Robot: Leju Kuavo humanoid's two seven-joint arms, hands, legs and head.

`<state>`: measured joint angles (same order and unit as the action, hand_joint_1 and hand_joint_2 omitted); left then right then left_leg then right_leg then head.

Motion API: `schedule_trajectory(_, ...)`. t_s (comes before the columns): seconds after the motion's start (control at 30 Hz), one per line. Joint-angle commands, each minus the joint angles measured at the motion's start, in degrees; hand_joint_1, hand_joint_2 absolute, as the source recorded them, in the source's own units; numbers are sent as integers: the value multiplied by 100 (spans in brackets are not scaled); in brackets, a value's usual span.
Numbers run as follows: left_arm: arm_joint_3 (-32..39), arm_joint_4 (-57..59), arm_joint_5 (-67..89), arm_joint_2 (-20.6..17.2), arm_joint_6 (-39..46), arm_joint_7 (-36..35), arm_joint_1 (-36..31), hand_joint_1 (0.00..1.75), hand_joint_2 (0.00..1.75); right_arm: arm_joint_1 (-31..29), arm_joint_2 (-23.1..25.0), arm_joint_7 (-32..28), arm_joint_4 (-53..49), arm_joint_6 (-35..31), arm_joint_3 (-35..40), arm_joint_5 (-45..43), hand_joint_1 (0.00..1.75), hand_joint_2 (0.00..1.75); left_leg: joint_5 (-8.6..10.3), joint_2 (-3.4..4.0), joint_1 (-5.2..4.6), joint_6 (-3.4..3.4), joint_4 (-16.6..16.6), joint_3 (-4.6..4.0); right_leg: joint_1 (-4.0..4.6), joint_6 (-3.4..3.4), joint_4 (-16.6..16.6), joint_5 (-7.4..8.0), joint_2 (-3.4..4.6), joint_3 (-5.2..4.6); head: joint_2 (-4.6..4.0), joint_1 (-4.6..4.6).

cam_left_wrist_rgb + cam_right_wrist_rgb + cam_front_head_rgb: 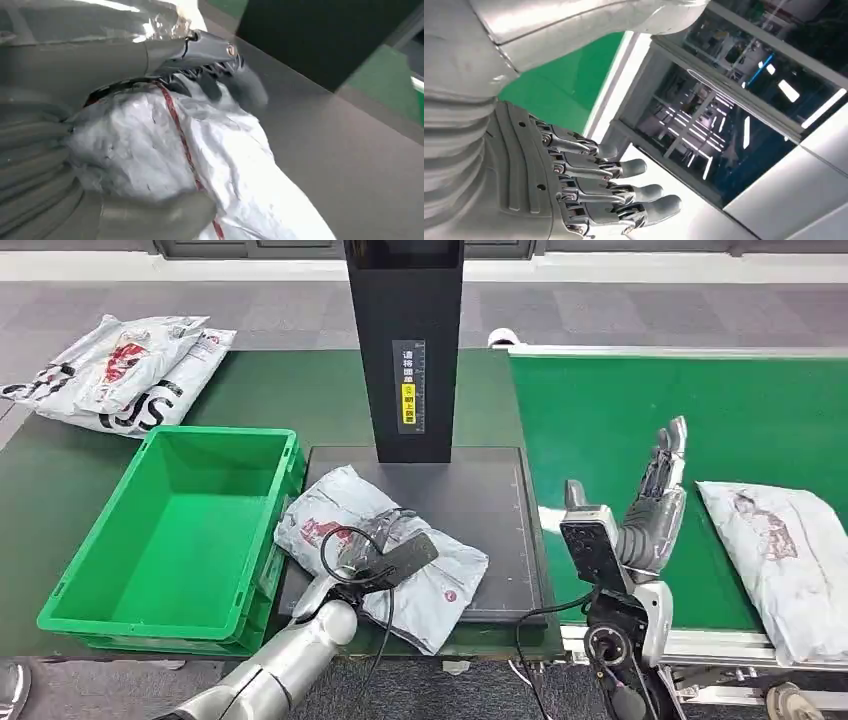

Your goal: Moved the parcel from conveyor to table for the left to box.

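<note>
At your far left, two white printed parcels (120,370) lie overlapping on the dark green table (300,390), well apart from the work. Next comes the green plastic crate (75,585), and you can see its bare green floor with nothing in it. Just right of the crate's rim lies the parcel (440,585) you care about: a crumpled grey-white poly mailer with red print, resting on the black scale platform (490,500) in front of the black upright post (405,340). Its long axis runs diagonally, from the end near the crate and farther from the robot down to the corner nearest the robot, which overhangs the platform's front edge. The left hand (385,555) sits on top of the parcel's middle; in the left wrist view the thick thumb (165,215) presses one side of the bag (225,150) and the dark fingers (215,82) curl over the other side, so the parcel is clasped between them. Moving right, the right hand (655,505) is raised above the bright green conveyor belt (700,410), fingers (624,192) straight, close side by side, holding nothing. At the far right another white parcel (780,550) lies on the belt, near that hand but apart from it.
</note>
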<state>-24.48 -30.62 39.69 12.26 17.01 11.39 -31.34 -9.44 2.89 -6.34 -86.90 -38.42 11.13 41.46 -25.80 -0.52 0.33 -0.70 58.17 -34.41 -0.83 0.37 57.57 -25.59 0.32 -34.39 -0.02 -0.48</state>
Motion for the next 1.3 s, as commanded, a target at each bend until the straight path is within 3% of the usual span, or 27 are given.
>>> schedule_trajectory(0.03, 102, 548, 122, -257, 128, -1, -74, 175, 175, -96, -100, -116, 141, -95, -160, -157, 0, 175, -2, 13, 0, 0, -12, 21, 2, -4, -12, 1, 7, 17, 2, -2)
schedule_trajectory(0.97, 370, 620, 296, -294, 275, -3, -13, 175, 175, -96, -155, -207, 193, -158, -154, -293, 0, 175, -3, 13, 3, 1, -10, 28, 4, -3, -12, 2, 7, 24, 2, -2)
schedule_trajectory(1.1, 767, -130, 353, -481, 855, 265, -25, 175, 175, -71, -87, -214, 90, -158, -234, -289, 0, 175, -2, 17, 2, 0, -11, 28, 4, -4, -11, 3, 10, 23, 0, -2)
schedule_trajectory(1.3, 880, -2932, 863, -1077, 744, -100, 202, 175, 175, 1, -11, -221, -61, -117, -414, -189, 0, 175, 1, 19, 7, -7, 2, 5, 12, -9, 2, 3, 12, -2, 2, -2)
